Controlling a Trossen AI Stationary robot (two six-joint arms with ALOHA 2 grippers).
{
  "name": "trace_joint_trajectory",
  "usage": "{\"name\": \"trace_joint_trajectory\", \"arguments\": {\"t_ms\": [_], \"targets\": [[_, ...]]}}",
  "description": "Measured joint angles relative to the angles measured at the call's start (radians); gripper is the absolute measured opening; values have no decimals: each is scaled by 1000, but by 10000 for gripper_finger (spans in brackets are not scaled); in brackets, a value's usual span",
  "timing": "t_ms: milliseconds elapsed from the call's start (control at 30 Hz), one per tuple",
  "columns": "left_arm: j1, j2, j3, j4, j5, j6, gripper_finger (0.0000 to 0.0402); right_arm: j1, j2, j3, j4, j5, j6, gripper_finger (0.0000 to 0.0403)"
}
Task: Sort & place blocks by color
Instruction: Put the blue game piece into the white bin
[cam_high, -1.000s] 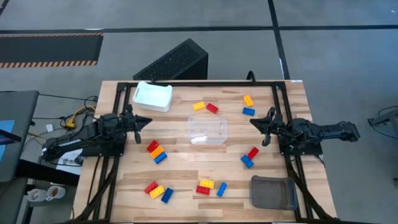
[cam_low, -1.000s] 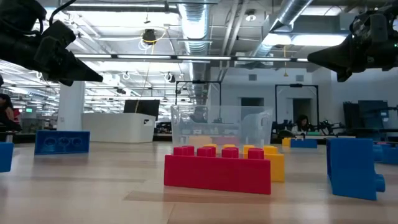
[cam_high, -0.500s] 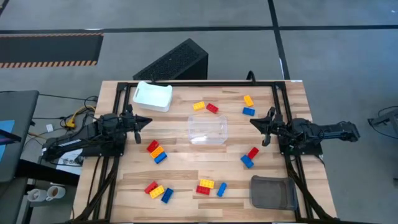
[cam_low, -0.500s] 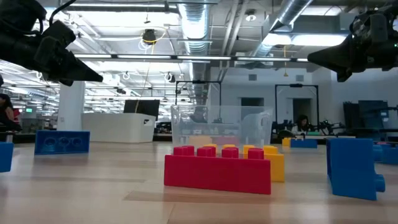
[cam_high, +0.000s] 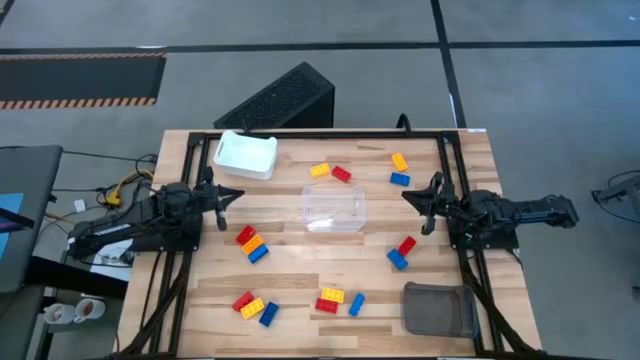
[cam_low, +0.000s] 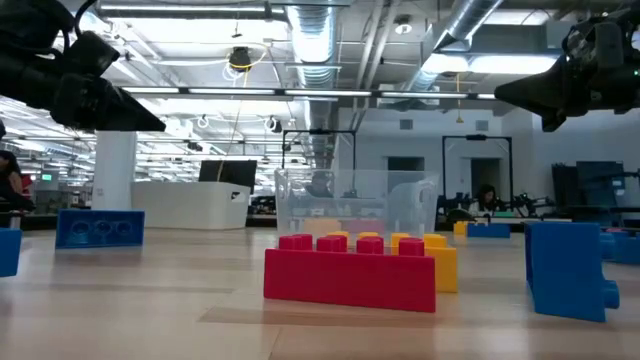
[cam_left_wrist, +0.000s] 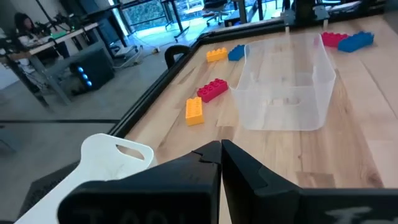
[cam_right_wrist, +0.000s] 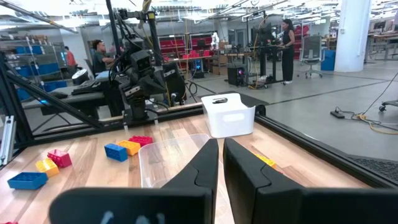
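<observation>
**A:** Had anything changed around the clear tray (cam_high: 335, 210) in that last second?

**B:** Hardly. The left gripper (cam_high: 234, 195) had shifted a touch at its post out to the left of the clear tray; in the low view it sat slightly differently. The right gripper (cam_high: 408, 197), out to the right of the tray, had not budged. No block had moved.

**A:** And the pincers?

**B:** The left was pressed together on nothing and the right stood slightly open and empty, each raised above the wood and aimed at the clear tray.

**A:** So the sorting?

**B:** Not begun, by my reading. The clear tray was bare, and I saw nothing in the white tray (cam_high: 245, 155) or the grey tray (cam_high: 438, 308) either.

**A:** Where were the blocks (cam_high: 327, 305)?

**B:** Scattered in small mixed groups all round the clear tray.
- A yellow block (cam_high: 319, 170) and a red block (cam_high: 341, 174) lay just beyond it, on the white tray's side.
- A red, orange and blue trio (cam_high: 252, 244) lay to its left, near the left gripper.
- A red and blue pair (cam_high: 401, 252) lay to its right, towards the grey tray.
- The rest lay further out.

**A:** How did they look?

**B:** Small studded bricks in bright red, blue and yellow-orange. Most lay flat and touched a neighbour of another colour, so I judged each would need picking out singly.
</observation>
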Motion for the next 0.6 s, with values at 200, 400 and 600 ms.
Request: {"name": "trace_joint_trajectory", "arguments": {"t_ms": [200, 400, 600], "targets": [[0, 0, 0, 0, 0, -19, 0, 0, 0, 0, 0, 0, 0, 51], [0, 0, 0, 1, -1, -9, 0, 0, 0, 0, 0, 0, 0, 51], [0, 1, -10, 121, -133, -256, 0, 0, 0, 0, 0, 0, 0, 51]]}}
